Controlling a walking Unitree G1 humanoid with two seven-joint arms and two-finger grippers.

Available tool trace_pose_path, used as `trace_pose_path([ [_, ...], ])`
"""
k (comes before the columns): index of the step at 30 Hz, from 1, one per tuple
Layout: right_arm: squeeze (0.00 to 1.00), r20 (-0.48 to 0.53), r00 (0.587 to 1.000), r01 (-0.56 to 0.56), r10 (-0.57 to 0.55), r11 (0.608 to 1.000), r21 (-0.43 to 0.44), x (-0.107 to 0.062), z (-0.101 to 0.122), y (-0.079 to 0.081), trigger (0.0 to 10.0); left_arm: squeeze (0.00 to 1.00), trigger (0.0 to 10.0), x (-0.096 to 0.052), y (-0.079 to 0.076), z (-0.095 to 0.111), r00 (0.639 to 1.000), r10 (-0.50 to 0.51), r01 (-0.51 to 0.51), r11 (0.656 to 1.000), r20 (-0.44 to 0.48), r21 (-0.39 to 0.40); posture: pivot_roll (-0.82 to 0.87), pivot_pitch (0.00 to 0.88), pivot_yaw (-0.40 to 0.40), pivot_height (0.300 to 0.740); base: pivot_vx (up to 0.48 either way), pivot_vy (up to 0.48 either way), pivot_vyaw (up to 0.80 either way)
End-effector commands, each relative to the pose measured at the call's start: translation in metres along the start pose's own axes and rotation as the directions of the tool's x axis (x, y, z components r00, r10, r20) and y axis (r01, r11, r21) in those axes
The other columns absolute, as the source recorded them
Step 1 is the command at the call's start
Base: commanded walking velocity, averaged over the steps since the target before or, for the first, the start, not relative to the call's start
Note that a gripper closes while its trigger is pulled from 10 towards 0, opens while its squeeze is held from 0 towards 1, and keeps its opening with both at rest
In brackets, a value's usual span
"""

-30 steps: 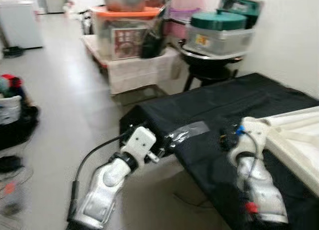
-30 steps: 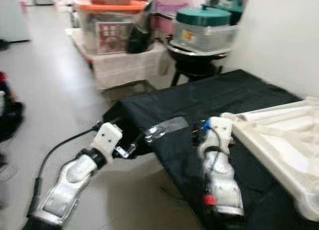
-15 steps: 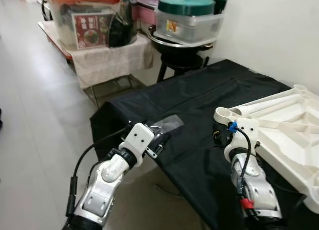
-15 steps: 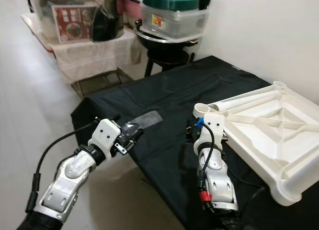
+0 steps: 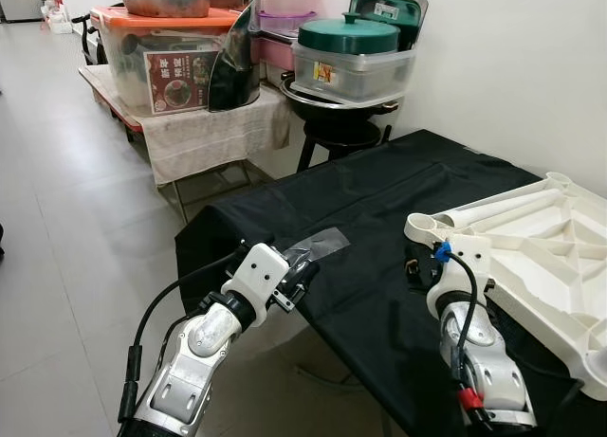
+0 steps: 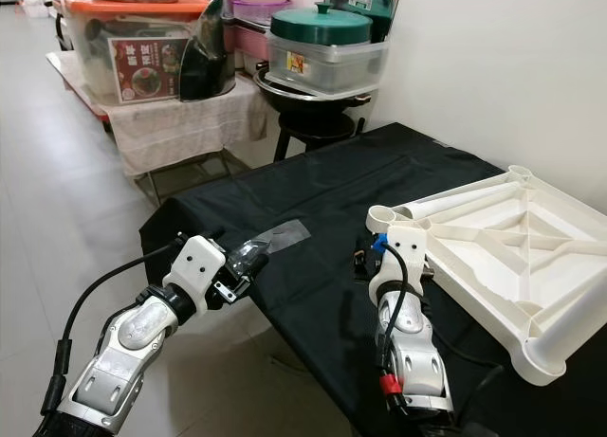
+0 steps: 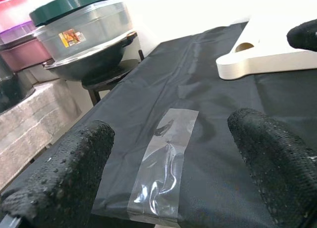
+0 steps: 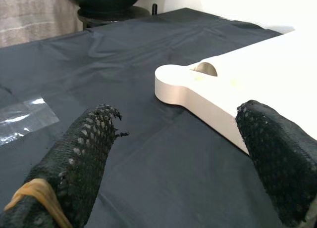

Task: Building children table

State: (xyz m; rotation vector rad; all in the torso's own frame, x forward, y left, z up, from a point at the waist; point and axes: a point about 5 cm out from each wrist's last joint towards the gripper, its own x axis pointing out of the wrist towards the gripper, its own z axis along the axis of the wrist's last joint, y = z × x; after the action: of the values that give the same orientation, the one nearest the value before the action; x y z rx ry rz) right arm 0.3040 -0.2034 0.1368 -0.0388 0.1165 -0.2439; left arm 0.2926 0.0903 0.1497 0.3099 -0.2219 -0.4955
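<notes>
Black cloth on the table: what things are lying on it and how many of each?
White plastic tabletop, upside down: 1
Strip of clear tape: 1
Total: 2

A plain white wall (image 5: 512, 67) runs along the right side of the room, evenly lit. The floor (image 5: 66, 219) is laid with large pale grey tiles that reflect soft light. Against the wall stands a black stool (image 5: 337, 134) bearing a wide dark pan, with a clear container topped by a green lid (image 5: 349, 34) on it. Just beside it, a low rack draped with a beige cloth (image 5: 213, 134) carries a clear storage bin with an orange lid (image 5: 161, 25), a metal bowl resting on top. A pink and purple tub (image 5: 285, 6) sits behind. A black cloth (image 5: 379, 200) covers the table in the foreground.
</notes>
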Motion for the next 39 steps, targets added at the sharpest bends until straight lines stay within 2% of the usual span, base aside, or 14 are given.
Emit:
trace_pose_path([
  [1, 0.00, 0.003, 1.000, 0.011, -0.011, 1.000, -0.015, -0.001, -0.001, -0.004, 10.0, 0.00, 10.0, -0.002, -0.002, -0.005, 1.000, -0.002, 0.002, 1.000, -0.021, 0.011, 0.07, 0.000, -0.103, 0.740, 0.000, 0.000, 0.00],
  [8, 0.00, 0.012, 1.000, -0.003, 0.003, 1.000, -0.015, 0.004, 0.003, 0.002, 10.0, 0.00, 10.0, -0.004, 0.004, -0.008, 0.999, 0.008, -0.006, 0.999, -0.043, 0.033, 0.07, 0.000, -0.095, 0.740, 0.000, 0.000, 0.00],
  [14, 0.00, -0.012, 1.000, 0.013, -0.014, 1.000, -0.021, -0.003, -0.006, -0.004, 10.0, 0.00, 10.0, -0.006, 0.002, -0.010, 0.998, 0.008, -0.006, 0.999, -0.057, 0.035, 0.07, 0.000, -0.096, 0.740, 0.000, 0.000, 0.00],
  [20, 0.00, -0.004, 1.000, 0.017, -0.017, 1.000, -0.027, -0.003, -0.002, -0.006, 10.0, 0.00, 10.0, -0.007, 0.006, -0.012, 0.998, 0.019, -0.017, 0.999, -0.066, 0.040, 0.05, 0.000, -0.086, 0.740, 0.000, 0.000, 0.00],
  [23, 0.00, -0.001, 0.999, 0.032, -0.032, 0.999, -0.029, -0.002, -0.001, -0.011, 10.0, 0.00, 10.0, -0.006, 0.005, -0.012, 0.998, 0.018, -0.015, 0.999, -0.065, 0.036, 0.04, 0.000, -0.081, 0.740, 0.000, 0.000, 0.00],
  [31, 0.00, -0.008, 0.999, 0.035, -0.035, 0.999, -0.037, -0.008, -0.004, -0.013, 10.0, 0.00, 10.0, -0.007, 0.001, -0.013, 0.997, 0.018, -0.017, 1.000, -0.071, 0.016, 0.03, 0.000, -0.082, 0.740, 0.000, 0.000, 0.00],
  [39, 0.00, -0.008, 0.999, 0.033, -0.034, 0.999, -0.042, -0.008, -0.003, -0.013, 10.0, 0.00, 10.0, -0.010, -0.001, -0.012, 0.997, 0.027, -0.027, 1.000, -0.067, 0.002, 0.04, 0.000, -0.089, 0.740, 0.000, 0.000, 0.00],
])
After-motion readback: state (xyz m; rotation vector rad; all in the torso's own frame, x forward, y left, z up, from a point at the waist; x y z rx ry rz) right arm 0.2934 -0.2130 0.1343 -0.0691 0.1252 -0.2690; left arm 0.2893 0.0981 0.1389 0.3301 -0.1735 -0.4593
